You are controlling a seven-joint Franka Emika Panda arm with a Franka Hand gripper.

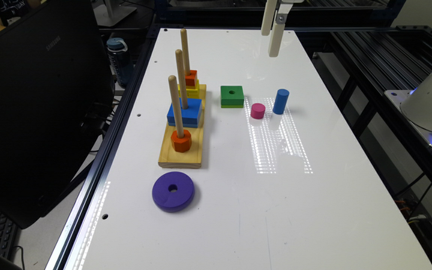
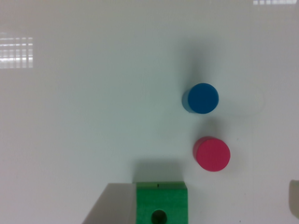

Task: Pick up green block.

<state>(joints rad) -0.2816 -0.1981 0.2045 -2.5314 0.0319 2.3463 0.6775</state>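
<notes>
Exterior view: claw (image 1: 273, 33), grip state unclear, is hanging high beyond the green block (image 1: 232, 96), toward the bench's far end.

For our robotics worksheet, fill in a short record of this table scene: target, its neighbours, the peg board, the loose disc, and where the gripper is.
target: green block, flat on the table, hole up
neighbours: pink cylinder and blue cylinder, upright, on the exterior view's right of the block
peg board: three pegs holding orange, blue and yellow pieces
loose disc: purple disc, in front of the board
gripper: high above the table, holding nothing
</notes>
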